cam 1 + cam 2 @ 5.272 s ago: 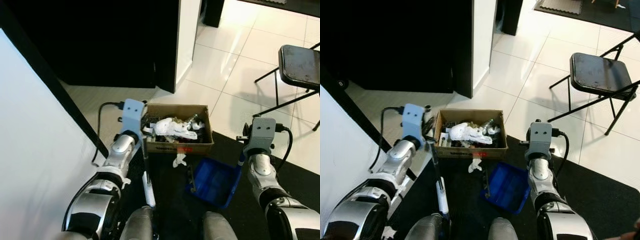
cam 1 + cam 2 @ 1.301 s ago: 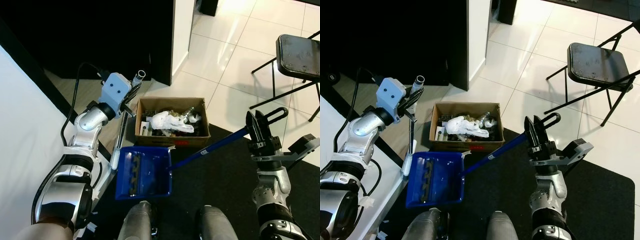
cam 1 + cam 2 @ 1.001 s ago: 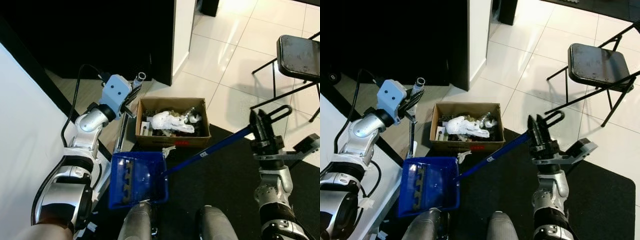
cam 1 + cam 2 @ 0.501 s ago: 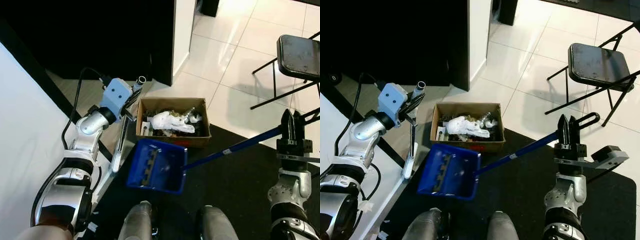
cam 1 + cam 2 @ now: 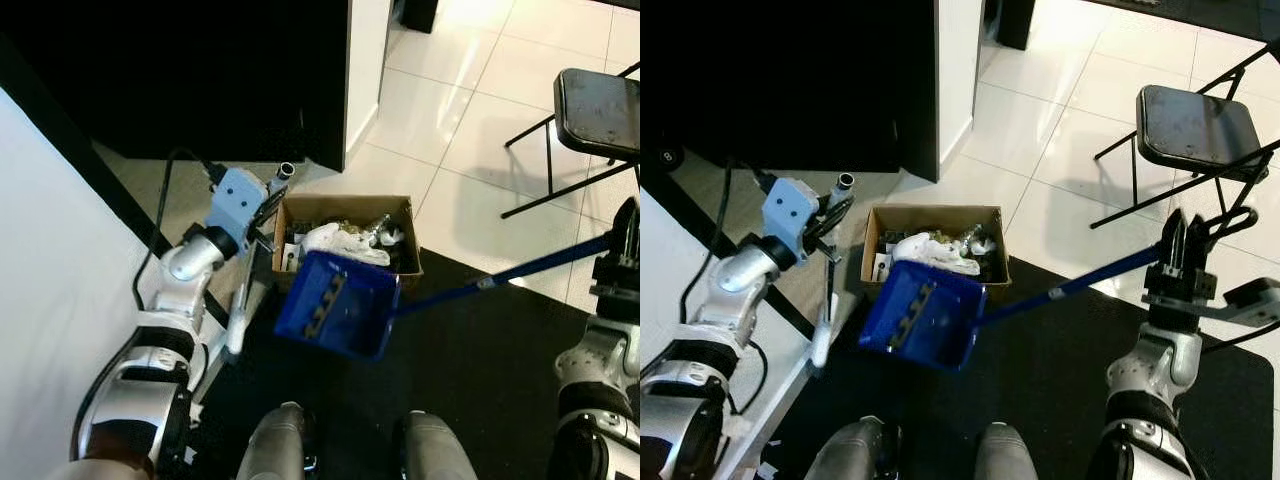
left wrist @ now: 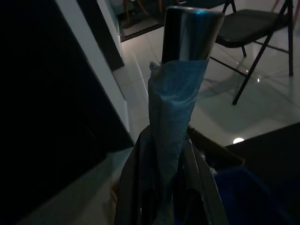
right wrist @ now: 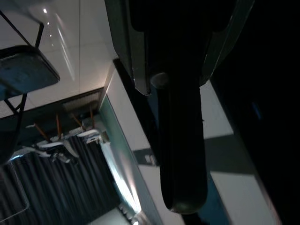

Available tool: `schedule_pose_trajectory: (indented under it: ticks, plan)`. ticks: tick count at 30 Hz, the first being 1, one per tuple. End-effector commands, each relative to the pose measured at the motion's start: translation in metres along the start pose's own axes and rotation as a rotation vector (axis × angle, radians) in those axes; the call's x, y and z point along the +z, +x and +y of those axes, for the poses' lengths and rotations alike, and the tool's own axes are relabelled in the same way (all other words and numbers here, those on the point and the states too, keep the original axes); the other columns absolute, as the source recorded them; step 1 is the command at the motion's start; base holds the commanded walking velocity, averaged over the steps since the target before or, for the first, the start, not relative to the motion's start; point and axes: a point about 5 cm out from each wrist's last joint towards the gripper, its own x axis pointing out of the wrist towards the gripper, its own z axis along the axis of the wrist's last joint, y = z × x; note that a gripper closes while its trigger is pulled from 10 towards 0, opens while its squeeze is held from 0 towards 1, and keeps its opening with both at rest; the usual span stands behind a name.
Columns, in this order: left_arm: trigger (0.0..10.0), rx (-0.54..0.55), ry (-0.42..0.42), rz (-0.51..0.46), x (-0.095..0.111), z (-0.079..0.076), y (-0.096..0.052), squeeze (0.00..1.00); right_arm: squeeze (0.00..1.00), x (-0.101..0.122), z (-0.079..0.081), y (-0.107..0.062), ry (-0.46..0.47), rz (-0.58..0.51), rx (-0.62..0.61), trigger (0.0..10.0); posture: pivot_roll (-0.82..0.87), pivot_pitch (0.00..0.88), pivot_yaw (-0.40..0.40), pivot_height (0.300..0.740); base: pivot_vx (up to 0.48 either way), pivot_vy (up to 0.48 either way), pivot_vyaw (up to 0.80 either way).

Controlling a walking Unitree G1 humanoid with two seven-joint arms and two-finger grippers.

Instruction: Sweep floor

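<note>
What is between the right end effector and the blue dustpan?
In the right eye view, the long blue handle spans the stretch from the right end effector, shut on its black grip, down to the blue dustpan, above the black mat.

No text, brand, number or sign can be read anywhere in these views. The open brown cardboard box (image 5: 345, 243) on the floor carries a small red mark on its near wall, mostly hidden behind the blue plastic dustpan (image 5: 336, 305), and too small to make out. A pale patch on the dustpan's long blue handle (image 5: 1058, 294) is likewise too small to read.
</note>
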Motion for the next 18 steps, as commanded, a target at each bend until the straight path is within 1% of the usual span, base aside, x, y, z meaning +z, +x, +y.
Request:
schedule_pose_trajectory:
  ticks: [1,2,3,5,6,7,8,10,12,13,14,15,16,17,18]
  plan:
    - [10.0,0.035,-0.027,-0.009,-0.002,-0.002,-0.002,0.0,0.0,0.004,-0.001,0.004,-0.016,-0.028,-0.004,10.0,0.01,0.029,0.038,0.74,0.0,0.0,0.0]
    - [10.0,0.038,-0.03,-0.008,-0.002,-0.003,-0.002,0.0,0.0,0.004,-0.001,0.005,-0.012,-0.031,-0.006,10.0,0.01,0.029,0.038,0.74,0.0,0.0,0.0]
    - [10.0,0.044,-0.037,-0.008,-0.003,-0.003,-0.003,0.0,0.0,0.005,-0.004,0.008,0.008,-0.052,-0.046,10.0,0.01,0.028,0.036,0.74,0.0,0.0,0.0]
    - [10.0,0.05,-0.043,-0.01,-0.003,-0.004,-0.003,0.0,0.0,0.006,-0.005,0.01,0.01,-0.062,-0.055,10.0,0.01,0.028,0.036,0.74,0.0,0.0,0.0]
    - [10.0,0.061,-0.055,-0.012,-0.004,-0.005,-0.004,0.0,0.0,0.011,-0.011,0.018,0.059,-0.12,-0.137,10.0,0.01,0.027,0.034,0.74,0.0,0.0,0.0]
    - [10.0,0.061,-0.055,-0.012,-0.004,-0.005,-0.004,0.0,0.0,0.011,-0.011,0.018,0.059,-0.12,-0.137,10.0,0.01,0.027,0.034,0.74,0.0,0.0,0.0]
    - [10.0,0.064,-0.059,-0.013,-0.004,-0.006,-0.004,0.0,0.0,0.013,-0.014,0.021,0.096,-0.155,-0.189,10.0,0.01,0.027,0.034,0.74,0.0,0.0,0.0]
    - [10.0,0.064,-0.061,-0.013,-0.005,-0.007,-0.004,0.0,0.0,0.015,-0.012,0.027,0.073,-0.15,-0.166,10.0,0.01,0.025,0.034,0.74,0.0,0.0,0.0]
    - [10.0,0.066,-0.065,-0.015,-0.004,-0.009,-0.004,0.0,0.0,0.017,-0.017,0.032,0.112,-0.183,-0.24,10.0,0.01,0.024,0.032,0.74,0.0,0.0,0.0]
    - [10.0,0.066,-0.065,-0.015,-0.004,-0.009,-0.004,0.0,0.0,0.017,-0.017,0.032,0.112,-0.183,-0.24,10.0,0.01,0.024,0.032,0.74,0.0,0.0,0.0]
    - [10.0,0.066,-0.067,-0.016,-0.004,-0.01,-0.003,0.0,0.0,0.017,-0.012,0.037,0.052,-0.145,-0.174,10.0,0.01,0.022,0.032,0.74,0.0,0.0,0.0]
    - [10.0,0.065,-0.067,-0.016,-0.004,-0.01,-0.003,0.0,0.0,0.016,-0.008,0.038,0.018,-0.123,-0.127,10.0,0.01,0.024,0.032,0.74,0.0,0.0,0.0]
    - [10.0,0.065,-0.067,-0.016,-0.004,-0.01,-0.003,0.0,0.0,0.016,-0.008,0.038,0.018,-0.123,-0.127,10.0,0.01,0.024,0.032,0.74,0.0,0.0,0.0]
    - [10.0,0.065,-0.067,-0.016,-0.004,-0.011,-0.003,0.0,0.0,0.016,-0.01,0.039,0.028,-0.131,-0.157,10.0,0.01,0.023,0.03,0.74,0.0,0.0,0.0]
    - [10.0,0.064,-0.066,-0.014,-0.005,-0.012,-0.004,0.0,0.0,0.016,-0.008,0.041,-0.026,-0.105,-0.128,10.0,0.01,0.024,0.03,0.74,0.0,0.0,0.0]
